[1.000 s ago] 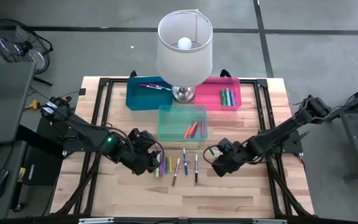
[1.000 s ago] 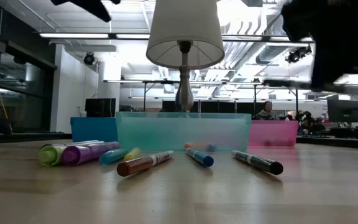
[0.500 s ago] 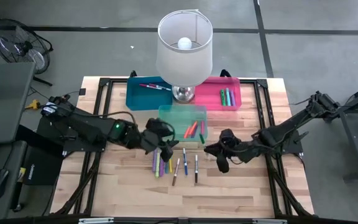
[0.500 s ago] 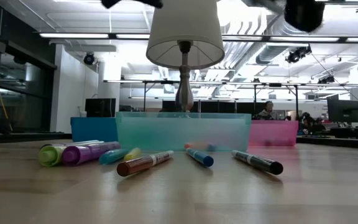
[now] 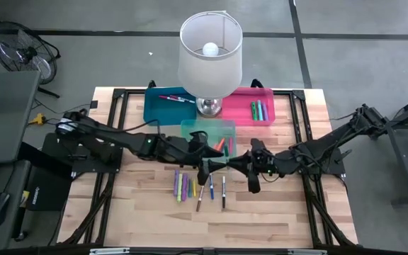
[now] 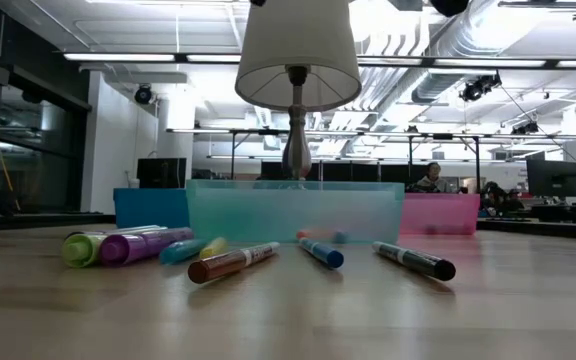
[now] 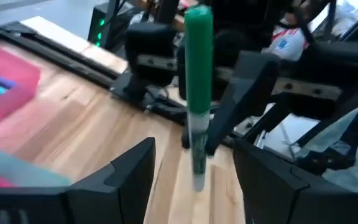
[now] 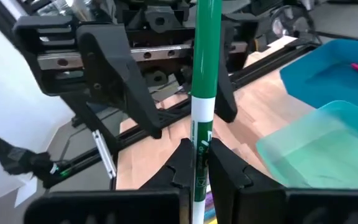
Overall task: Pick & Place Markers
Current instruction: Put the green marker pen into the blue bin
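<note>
So the right gripper [image 8: 199, 163] is pinched tight on a thin green-and-white plastic marker [image 8: 205, 68], clamped around the white lower part of the barrel with the green end sticking up. It's being held up in the air over the middle of the wooden table [image 5: 275, 216], just in front of the translucent teal plastic bin [image 5: 197, 129]. The left gripper [image 7: 194, 165] sits right opposite with its fingers spread apart, one on each side of the marker, not clamped on anything. Looks like a hand-over being set up, though that's a guess.

Handling-wise the marker should be easy: light, stiff, won't bend or crush. The catch is that the round smooth barrel can roll or swivel in a two-finger pinch, especially when held near one end like this. The left arm would probably do best grabbing the green section squarely across the barrel, a bit in from the tip, before the right lets go.

The other loose markers [image 5: 190, 188] lie in a row on the wood beneath the grippers, and some already sit in the teal bin, the blue plastic bin [image 5: 154, 110] and the pink plastic bin [image 5: 243, 115] by the white-shaded table lamp [image 5: 210, 53].
</note>
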Robot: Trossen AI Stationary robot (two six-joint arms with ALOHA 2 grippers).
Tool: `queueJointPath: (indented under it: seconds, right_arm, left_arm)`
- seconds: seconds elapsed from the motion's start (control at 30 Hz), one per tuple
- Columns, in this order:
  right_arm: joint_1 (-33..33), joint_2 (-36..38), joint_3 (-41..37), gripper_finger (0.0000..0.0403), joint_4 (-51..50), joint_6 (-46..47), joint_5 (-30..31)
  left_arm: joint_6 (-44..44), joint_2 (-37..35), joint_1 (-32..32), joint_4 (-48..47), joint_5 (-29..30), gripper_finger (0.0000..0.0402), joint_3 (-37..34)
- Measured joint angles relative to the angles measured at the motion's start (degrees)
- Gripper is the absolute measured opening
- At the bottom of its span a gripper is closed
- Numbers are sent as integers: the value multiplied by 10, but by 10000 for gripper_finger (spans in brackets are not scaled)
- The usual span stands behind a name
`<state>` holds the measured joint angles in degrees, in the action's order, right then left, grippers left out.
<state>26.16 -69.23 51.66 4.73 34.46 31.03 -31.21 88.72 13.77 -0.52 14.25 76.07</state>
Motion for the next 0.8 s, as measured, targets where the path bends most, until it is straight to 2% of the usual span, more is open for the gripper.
queueJointPath:
  seconds: [0.4, 0.8]
  right_arm:
    - [0, 0, 0, 20, -9, -4, -28]
    - [-6, 0, 0, 22, -7, -4, -30]
  left_arm:
    - [-3, 17, -3, 70, 2, 213, -1]
    - [-2, 17, -3, 69, 8, 213, 0]
